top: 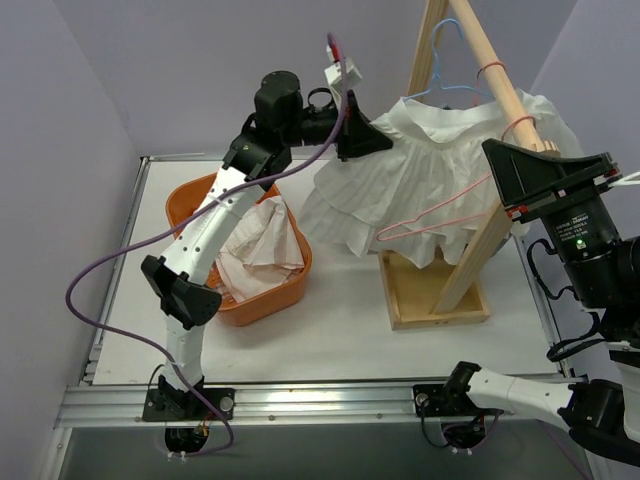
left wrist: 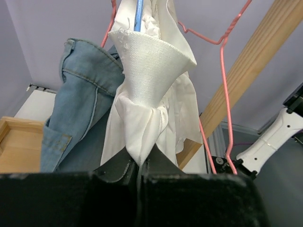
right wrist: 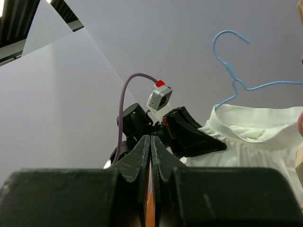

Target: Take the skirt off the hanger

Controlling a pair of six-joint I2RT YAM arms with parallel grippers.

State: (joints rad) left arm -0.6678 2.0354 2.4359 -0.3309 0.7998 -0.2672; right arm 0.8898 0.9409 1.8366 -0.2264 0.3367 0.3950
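A white pleated skirt point(top: 400, 190) is on a blue wire hanger point(top: 455, 85) whose hook is off the wooden rack's rod. My left gripper point(top: 385, 140) is raised to the skirt's left waistband and is shut on a bunch of its fabric point(left wrist: 151, 71); the pinch shows in the left wrist view point(left wrist: 141, 161). The blue hanger point(left wrist: 138, 16) runs up inside the waistband. My right gripper point(top: 492, 160) is held high to the right of the skirt, shut and holding nothing point(right wrist: 150, 142). It looks at the skirt point(right wrist: 255, 142) and the hanger's hook point(right wrist: 232, 80).
A pink wire hanger point(top: 440, 215) hangs in front of the skirt. A denim garment point(left wrist: 75, 104) hangs behind the skirt. An orange basket point(top: 260, 290) with pale clothes stands under the left arm. The rack's wooden base tray point(top: 430, 295) sits on the table.
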